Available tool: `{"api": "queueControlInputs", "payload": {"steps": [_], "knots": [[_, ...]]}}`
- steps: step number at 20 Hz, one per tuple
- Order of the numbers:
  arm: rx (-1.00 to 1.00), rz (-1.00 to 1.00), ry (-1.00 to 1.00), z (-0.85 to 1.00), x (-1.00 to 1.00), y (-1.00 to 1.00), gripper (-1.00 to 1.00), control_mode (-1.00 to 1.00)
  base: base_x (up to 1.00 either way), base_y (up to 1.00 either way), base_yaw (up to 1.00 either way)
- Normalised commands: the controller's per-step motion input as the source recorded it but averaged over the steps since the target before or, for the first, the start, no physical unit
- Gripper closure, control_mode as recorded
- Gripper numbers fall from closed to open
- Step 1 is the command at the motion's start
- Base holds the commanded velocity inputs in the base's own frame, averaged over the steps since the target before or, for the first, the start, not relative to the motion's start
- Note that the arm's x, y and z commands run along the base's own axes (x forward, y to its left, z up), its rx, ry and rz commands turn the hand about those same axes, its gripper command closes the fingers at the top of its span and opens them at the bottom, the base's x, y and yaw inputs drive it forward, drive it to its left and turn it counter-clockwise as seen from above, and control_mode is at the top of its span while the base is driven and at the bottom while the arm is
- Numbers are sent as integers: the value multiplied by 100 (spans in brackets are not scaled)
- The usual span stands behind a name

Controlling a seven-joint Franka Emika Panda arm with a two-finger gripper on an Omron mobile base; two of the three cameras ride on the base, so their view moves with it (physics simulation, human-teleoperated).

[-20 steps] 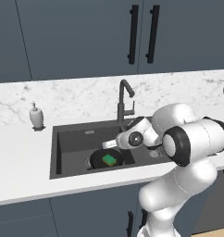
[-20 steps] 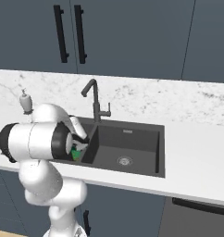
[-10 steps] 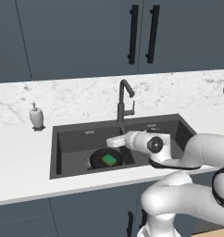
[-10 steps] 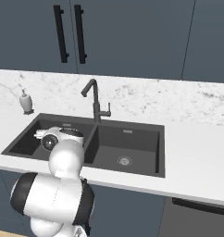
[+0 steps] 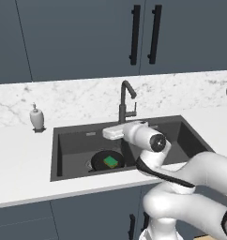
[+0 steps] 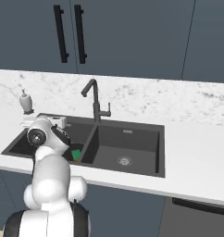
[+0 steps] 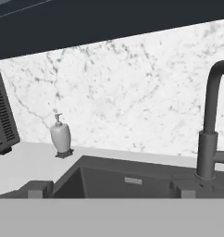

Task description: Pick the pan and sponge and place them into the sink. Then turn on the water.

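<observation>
The frying pan [image 5: 105, 161] lies in the sink's [image 5: 64, 140] left basin with the green sponge [image 5: 110, 162] resting on it. The gripper [image 5: 113, 133] hovers above that basin near the gooseneck faucet [image 5: 126, 101], its fingers [image 7: 38, 189] spread and empty. The faucet's side lever looks stiff and smooth, probably best nudged at its tip.

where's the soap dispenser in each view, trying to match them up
Left base view: the soap dispenser stands at the left on the white counter, left of the sink.
Right base view: it is at the far left, on the counter behind the sink's left corner.
Hand view: it is left of centre, against the marble backsplash.
Shared landmark: the dark gooseneck faucet, to the dispenser's right in all three views.
</observation>
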Motion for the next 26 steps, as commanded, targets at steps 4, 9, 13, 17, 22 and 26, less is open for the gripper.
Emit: {"api": "queueControlInputs", "payload": {"steps": [4,9,13,17,22,26], "knots": [[5,0,0,84,-89,-4,-100,-100,0,0,0],[10,-5,3,60,-99,-18,-100,-100,0,0,0],[19,-14,25,24,-76,-44,-100,-100,0,0,0],[16,-25,45,14,-23,-37,-100,-100,0,0,0],[13,-23,24,-13,-22,-61,-100,-100,0,0,0],[1,-29,-8,-55,0,-46,-100,-100,0,0,0]]}}
